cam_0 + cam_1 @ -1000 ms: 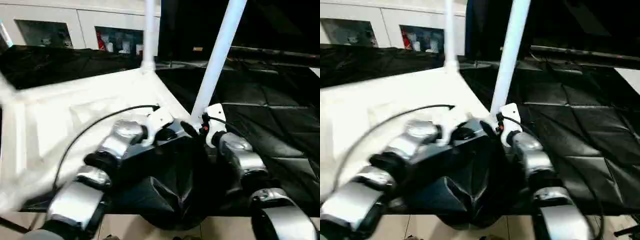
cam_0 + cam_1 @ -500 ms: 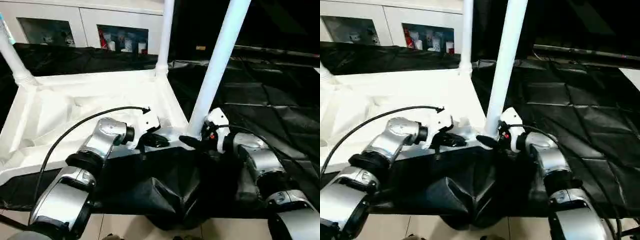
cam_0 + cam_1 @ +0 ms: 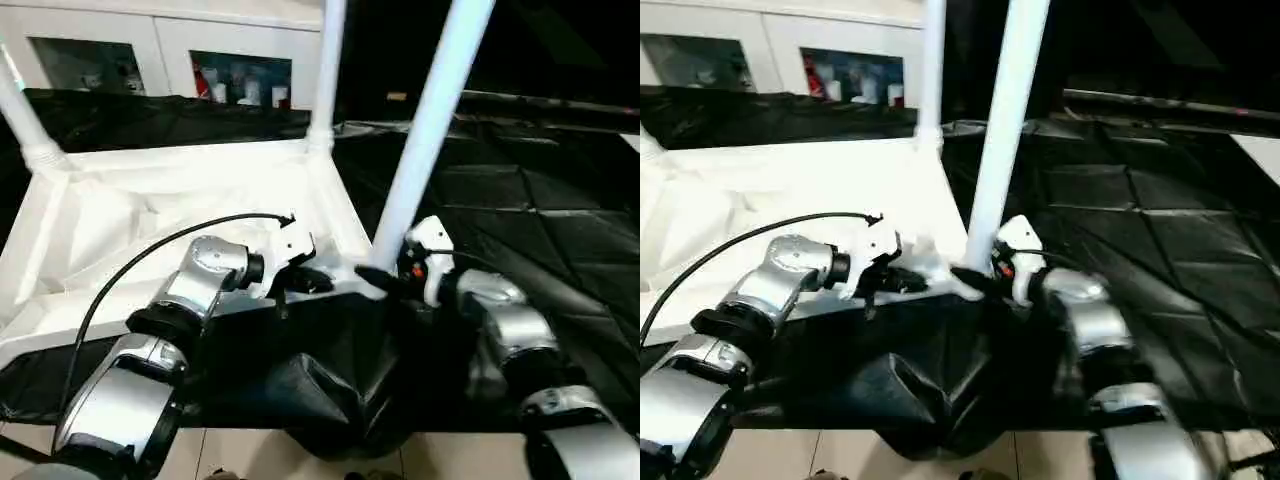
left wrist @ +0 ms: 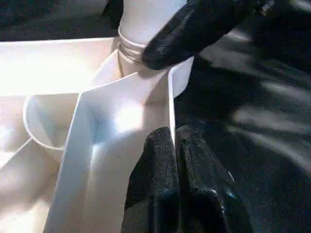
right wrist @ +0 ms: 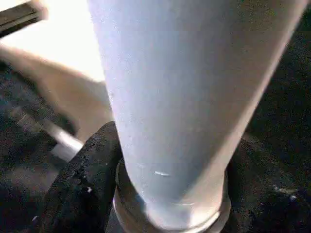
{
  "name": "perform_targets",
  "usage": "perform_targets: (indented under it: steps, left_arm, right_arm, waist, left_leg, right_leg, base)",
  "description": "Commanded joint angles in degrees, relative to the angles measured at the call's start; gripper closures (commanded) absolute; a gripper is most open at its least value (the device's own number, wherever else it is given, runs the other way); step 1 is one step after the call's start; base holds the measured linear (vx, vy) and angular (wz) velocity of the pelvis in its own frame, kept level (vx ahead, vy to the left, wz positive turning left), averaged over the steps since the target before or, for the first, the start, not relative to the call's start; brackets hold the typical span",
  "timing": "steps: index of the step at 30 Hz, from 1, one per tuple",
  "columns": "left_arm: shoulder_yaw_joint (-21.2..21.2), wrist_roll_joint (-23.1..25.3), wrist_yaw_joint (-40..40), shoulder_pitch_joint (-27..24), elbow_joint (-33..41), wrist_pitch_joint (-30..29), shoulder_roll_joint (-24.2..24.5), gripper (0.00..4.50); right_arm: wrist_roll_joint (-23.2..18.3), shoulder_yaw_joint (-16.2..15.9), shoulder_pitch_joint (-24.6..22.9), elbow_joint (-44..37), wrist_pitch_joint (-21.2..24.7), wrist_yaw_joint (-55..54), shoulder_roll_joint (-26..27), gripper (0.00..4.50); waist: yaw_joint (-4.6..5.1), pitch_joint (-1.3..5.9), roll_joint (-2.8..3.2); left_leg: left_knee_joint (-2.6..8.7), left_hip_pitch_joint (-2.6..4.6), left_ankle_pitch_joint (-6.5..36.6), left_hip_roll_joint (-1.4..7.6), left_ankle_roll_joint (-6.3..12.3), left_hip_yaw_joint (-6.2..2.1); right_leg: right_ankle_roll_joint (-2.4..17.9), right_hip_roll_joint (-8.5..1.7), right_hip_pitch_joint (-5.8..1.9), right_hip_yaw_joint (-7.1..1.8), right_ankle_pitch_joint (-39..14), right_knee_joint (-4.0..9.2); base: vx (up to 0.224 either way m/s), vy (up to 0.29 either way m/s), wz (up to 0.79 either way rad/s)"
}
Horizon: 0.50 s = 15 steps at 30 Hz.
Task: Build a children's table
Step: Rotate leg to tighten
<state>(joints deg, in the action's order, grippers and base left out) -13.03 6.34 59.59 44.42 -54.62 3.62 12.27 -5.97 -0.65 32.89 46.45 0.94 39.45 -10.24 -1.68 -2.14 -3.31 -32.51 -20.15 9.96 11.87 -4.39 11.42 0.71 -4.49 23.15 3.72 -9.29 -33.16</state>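
Observation:
The white tabletop (image 3: 150,200) lies underside up on the black-draped work table. Three white legs stand in its corner sockets: one at the far left (image 3: 22,115), one at the back (image 3: 325,80) and one at the near right corner (image 3: 425,140). My left gripper (image 3: 305,280) is shut on the thin rim wall (image 4: 171,111) beside that near socket. My right gripper (image 3: 385,275) holds the base of the near leg (image 5: 184,97). One black finger (image 5: 82,179) presses the collar, and the other is on the far side.
White cabinets with glass doors (image 3: 240,75) line the back wall. The black cloth (image 3: 540,200) covers the work table to the right and hangs in folds over its front edge (image 3: 340,390). Beige floor shows below.
The tabletop has shifted and turned. My right gripper's fingers have drawn in around the near leg's base. My left gripper keeps its hold on the rim.

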Motion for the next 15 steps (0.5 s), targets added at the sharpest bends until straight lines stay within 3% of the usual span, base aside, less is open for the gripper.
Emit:
perform_targets:
  steps: [1,3,7,11,15]
  left_arm:
    - [0.8,0.1,-5.9,0.4,-2.3,-1.2,-2.8,4.50]
    - [0.6,0.5,-8.3,0.9,-2.8,-2.4,-4.3,4.50]
    - [-0.1,0.8,-14.0,2.0,-3.5,-5.5,-10.3,4.50]
    - [-0.9,0.7,-14.3,2.1,-3.6,-4.9,-14.2,4.50]
    - [-0.6,0.9,-14.5,2.2,-4.0,-4.2,-13.9,4.50]
  right_arm:
    - [0.5,1.7,0.5,3.1,2.3,-8.8,1.4,1.78]
    - [0.1,3.2,1.1,4.5,3.0,-14.2,3.1,1.79]
    - [-0.7,6.2,3.8,8.0,5.0,-27.7,8.2,1.80]
    - [0.9,4.7,5.9,9.1,3.9,-29.8,11.2,1.80]
    - [2.8,3.0,6.0,9.0,1.5,-28.5,10.5,1.80]
  waist:
    - [0.21,2.67,0.00]
    - [0.22,2.67,-0.06]
    - [0.34,2.82,0.13]
    - [0.29,2.97,0.26]
    - [0.24,2.89,0.09]
  left_leg:
    - [3.78,0.56,17.5,1.63,1.07,-0.92]
    - [3.81,0.62,18.0,1.58,0.63,-1.02]
    - [3.80,0.70,17.6,1.53,0.42,-0.92]
    - [3.71,0.50,17.0,1.38,1.09,-0.77]
    - [3.68,0.47,17.4,1.31,1.69,-0.72]
  right_leg:
    - [10.0,-3.59,-1.83,-2.30,-23.5,4.45]
    - [9.1,-3.68,-1.79,-2.28,-25.4,4.73]
    - [9.3,-3.49,-1.63,-2.37,-22.9,4.61]
    - [9.6,-3.36,-1.86,-2.37,-19.4,4.40]
    - [9.3,-3.42,-1.87,-2.34,-20.5,4.53]
  base:
    - [0.000,0.000,0.00]
    - [0.000,0.000,0.00]
    - [0.000,0.000,0.00]
    - [0.000,0.000,0.00]
    - [0.000,0.000,0.00]
